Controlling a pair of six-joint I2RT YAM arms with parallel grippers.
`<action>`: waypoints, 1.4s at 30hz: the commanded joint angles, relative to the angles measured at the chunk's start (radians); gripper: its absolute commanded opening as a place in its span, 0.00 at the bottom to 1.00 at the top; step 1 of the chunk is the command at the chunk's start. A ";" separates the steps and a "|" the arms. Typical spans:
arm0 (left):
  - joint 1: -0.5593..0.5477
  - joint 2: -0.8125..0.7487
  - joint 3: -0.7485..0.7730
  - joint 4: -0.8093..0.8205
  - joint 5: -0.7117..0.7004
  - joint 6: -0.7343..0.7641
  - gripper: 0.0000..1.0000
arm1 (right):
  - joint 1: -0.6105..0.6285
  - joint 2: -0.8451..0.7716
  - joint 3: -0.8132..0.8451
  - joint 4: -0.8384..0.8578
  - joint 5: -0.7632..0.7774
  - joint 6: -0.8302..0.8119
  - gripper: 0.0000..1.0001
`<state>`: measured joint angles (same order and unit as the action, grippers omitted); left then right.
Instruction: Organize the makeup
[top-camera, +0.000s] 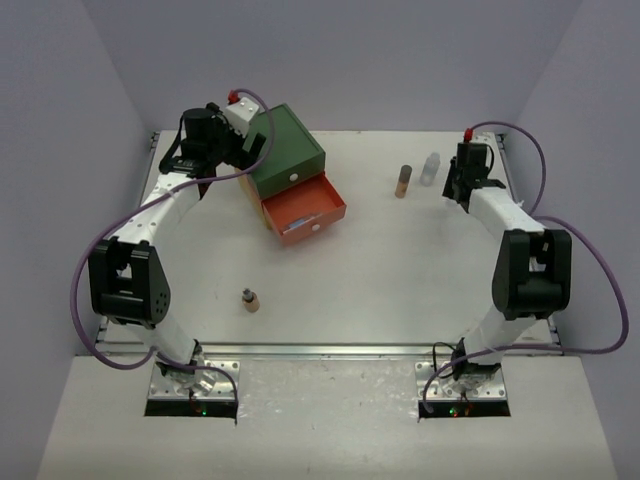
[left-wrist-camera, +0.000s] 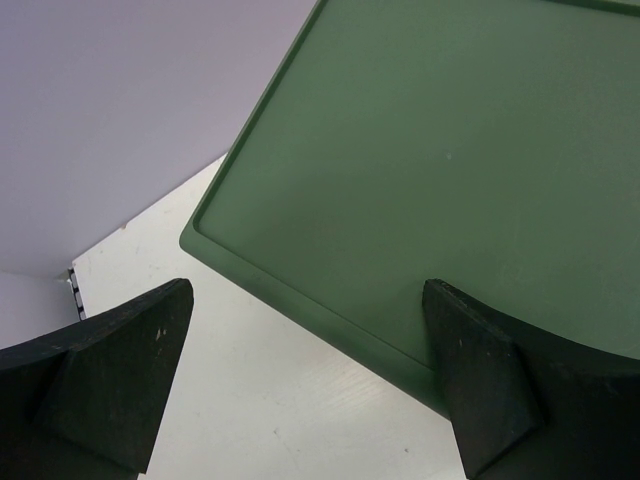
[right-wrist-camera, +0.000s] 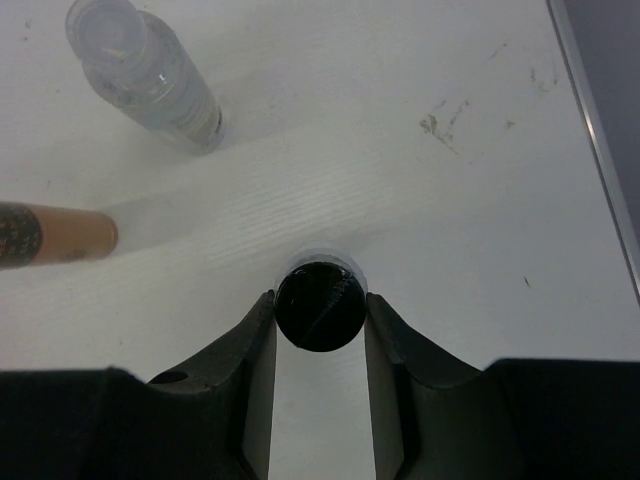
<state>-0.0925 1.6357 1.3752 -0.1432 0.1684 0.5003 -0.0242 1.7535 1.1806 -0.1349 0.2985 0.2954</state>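
Far right of table (right-wrist-camera: 470, 230): dark-capped bottle (right-wrist-camera: 320, 310) upright, right gripper (right-wrist-camera: 320, 298) clamped on its cap, likely for lift toward open orange drawer (top-camera: 305, 210). 2 neighbours, clear bottle (right-wrist-camera: 150, 75) and tan bottle (right-wrist-camera: 60, 232), near but clear of fingers. Table rim close on right; open room leftward. Over green box (left-wrist-camera: 450, 150) corner, left gripper (left-wrist-camera: 308, 290) spread wide, empty.

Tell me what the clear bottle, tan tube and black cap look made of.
The clear bottle: transparent plastic, possibly glass; the table shows through it. The tan tube: opaque, smooth, likely plastic, with a dark speckled end. The black cap, gripped by the right pincer: glossy hard plastic, by its faint sheen.
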 joint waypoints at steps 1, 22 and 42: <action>-0.005 0.054 0.010 -0.128 -0.027 0.006 1.00 | 0.093 -0.156 -0.052 0.093 0.080 -0.008 0.08; -0.004 0.021 0.062 -0.163 -0.005 -0.026 1.00 | 0.607 -0.196 0.131 0.177 -0.422 -0.135 0.05; -0.004 0.033 0.033 -0.151 -0.010 -0.022 1.00 | 0.676 0.105 0.077 0.512 -0.673 0.212 0.06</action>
<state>-0.0925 1.6531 1.4269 -0.2142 0.1684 0.4732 0.6468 1.8296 1.2580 0.2498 -0.3718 0.4411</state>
